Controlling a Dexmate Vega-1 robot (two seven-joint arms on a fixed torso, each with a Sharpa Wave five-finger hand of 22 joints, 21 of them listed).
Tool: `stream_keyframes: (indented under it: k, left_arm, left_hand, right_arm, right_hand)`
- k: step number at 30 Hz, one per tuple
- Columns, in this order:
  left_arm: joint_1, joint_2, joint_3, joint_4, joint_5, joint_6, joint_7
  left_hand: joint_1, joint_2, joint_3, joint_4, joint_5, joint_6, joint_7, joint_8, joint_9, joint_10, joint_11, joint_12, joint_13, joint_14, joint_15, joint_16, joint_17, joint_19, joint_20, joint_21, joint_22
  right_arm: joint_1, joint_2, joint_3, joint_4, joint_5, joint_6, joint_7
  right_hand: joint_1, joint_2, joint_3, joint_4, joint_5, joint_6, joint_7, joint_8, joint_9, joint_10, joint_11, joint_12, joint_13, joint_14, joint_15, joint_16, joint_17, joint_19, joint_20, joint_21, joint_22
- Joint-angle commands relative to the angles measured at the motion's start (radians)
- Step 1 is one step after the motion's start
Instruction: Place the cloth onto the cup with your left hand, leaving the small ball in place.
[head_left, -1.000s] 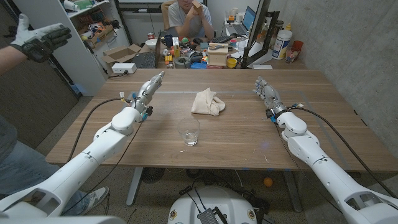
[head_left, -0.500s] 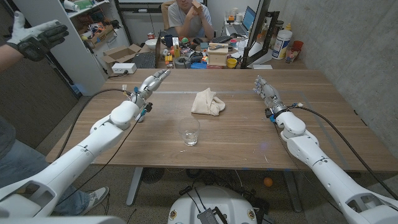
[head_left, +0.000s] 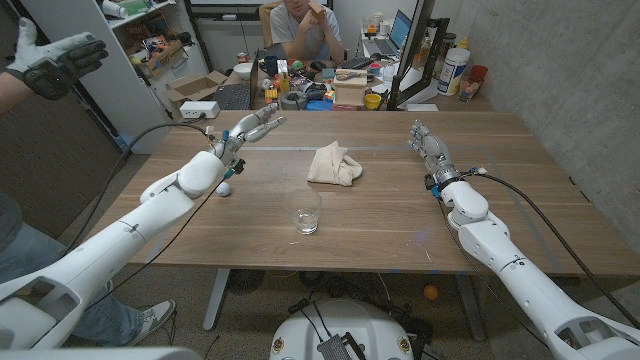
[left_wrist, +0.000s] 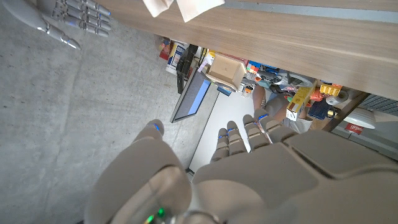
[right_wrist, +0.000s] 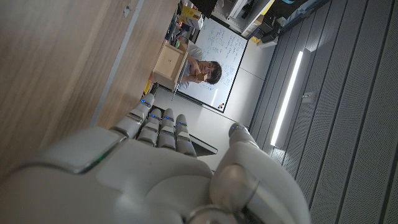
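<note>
A crumpled beige cloth (head_left: 334, 164) lies on the wooden table (head_left: 400, 215) at the middle back, and its edge hangs into the left wrist view as the cloth (left_wrist: 166, 5). A clear glass cup (head_left: 306, 213) stands upright in front of it, nearer me. A small white ball (head_left: 226, 188) sits on the table just beside my left forearm. My left hand (head_left: 254, 123) hovers above the table's back left part, left of the cloth, fingers stretched out and holding nothing. My right hand (head_left: 424, 143) stands at the right with fingers apart, empty.
A person's gloved hand (head_left: 58, 60) reaches in at the far left. Another person (head_left: 305, 25) sits behind the table at a cluttered desk (head_left: 320, 90). A cable (head_left: 540, 215) trails along my right arm. My right hand (left_wrist: 74, 15) also appears in the left wrist view.
My left arm has risen and swung its hand toward the table's back and the cloth. The small white ball now shows beside the forearm. The right arm has stayed still.
</note>
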Motion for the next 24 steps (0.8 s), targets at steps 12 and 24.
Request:
stream_keyframes:
  k: [12, 24]
  left_arm:
    - [-0.043, 0.076, 0.04, -0.131, 0.357, 0.049, -0.034]
    - [-0.103, 0.054, 0.101, -0.154, 0.61, 0.083, -0.011]
  left_hand:
    - [0.122, -0.011, 0.011, -0.075, 0.015, 0.001, -0.032, 0.007, 0.011, 0.029, -0.017, 0.007, 0.01, 0.089, -0.001, 0.02, 0.011, 0.197, 0.225, 0.06, 0.012]
    - [0.124, -0.028, -0.014, -0.076, 0.01, 0.106, -0.103, 0.04, 0.011, 0.143, -0.058, 0.036, 0.013, 0.196, 0.016, 0.036, 0.013, 0.37, 0.229, 0.099, 0.008]
  right_arm:
    - [-0.028, 0.018, -0.012, -0.025, -0.008, 0.022, -0.044]
    - [-0.04, 0.018, -0.008, -0.019, -0.004, 0.028, -0.053]
  right_hand:
    - [-0.002, -0.014, -0.001, -0.009, 0.004, 0.017, -0.003, 0.006, 0.006, 0.028, -0.004, 0.003, 0.002, 0.017, -0.003, 0.003, 0.0, 0.007, 0.005, -0.01, 0.005]
    - [-0.002, -0.016, -0.002, -0.011, 0.004, 0.025, -0.011, 0.006, 0.006, 0.032, -0.003, 0.0, 0.003, 0.018, -0.001, 0.001, 0.0, 0.008, 0.008, -0.012, 0.005]
